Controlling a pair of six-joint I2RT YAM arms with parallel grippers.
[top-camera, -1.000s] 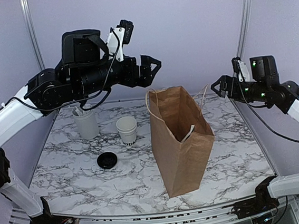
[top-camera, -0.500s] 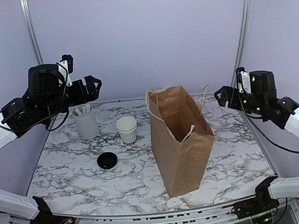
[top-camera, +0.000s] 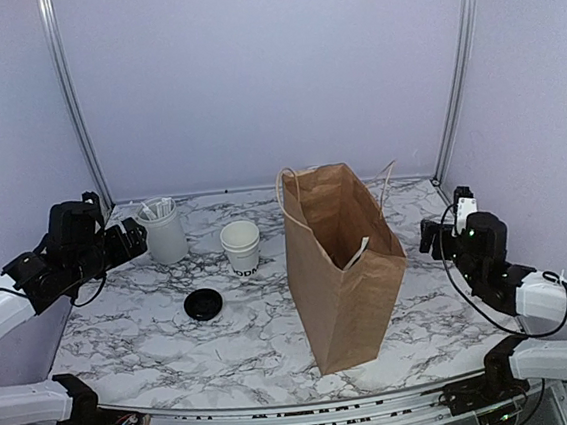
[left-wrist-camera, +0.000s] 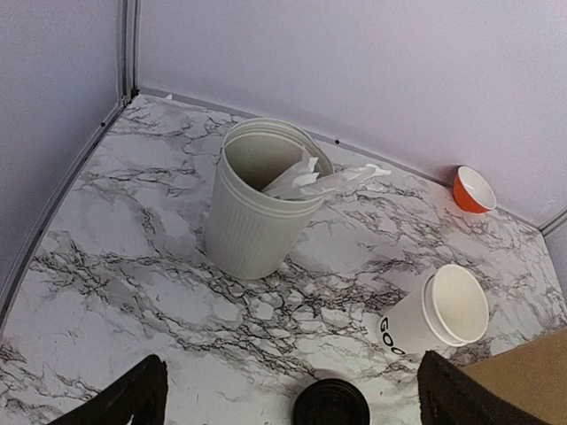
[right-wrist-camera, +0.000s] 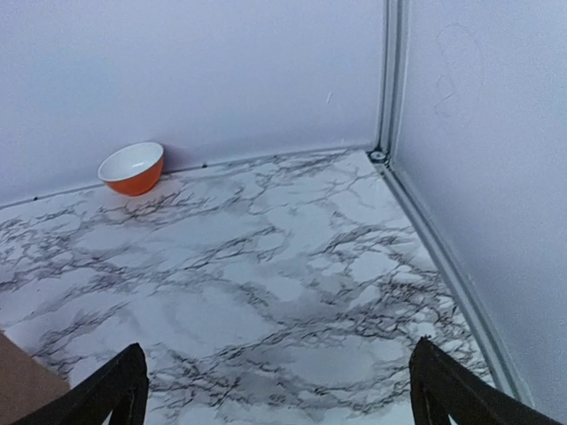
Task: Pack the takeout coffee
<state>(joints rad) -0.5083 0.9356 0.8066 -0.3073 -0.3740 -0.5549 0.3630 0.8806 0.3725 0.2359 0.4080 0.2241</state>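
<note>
The takeout coffee cup [top-camera: 241,247] is a small white paper cup with dark lettering, upright on the marble table left of the bag; the left wrist view shows the cup [left-wrist-camera: 438,312] empty. Its black round lid [top-camera: 203,304] lies flat in front of it, apart from the cup, and the lid [left-wrist-camera: 331,405] sits low between my left fingers' view. My left gripper [top-camera: 130,237] hangs low at the table's left side, open and empty [left-wrist-camera: 291,391]. My right gripper [top-camera: 428,236] is low at the right side, open and empty [right-wrist-camera: 279,385].
A tall brown paper bag [top-camera: 344,267] stands open in the middle right, handles up. A white ribbed holder [top-camera: 164,234] with packets [left-wrist-camera: 319,177] stands at the back left. An orange bowl [right-wrist-camera: 133,168] sits by the back wall behind the bag.
Both arms have come down and drawn back toward their own sides. The left gripper swung from high near the bag to low at the left edge. The objects have not moved.
</note>
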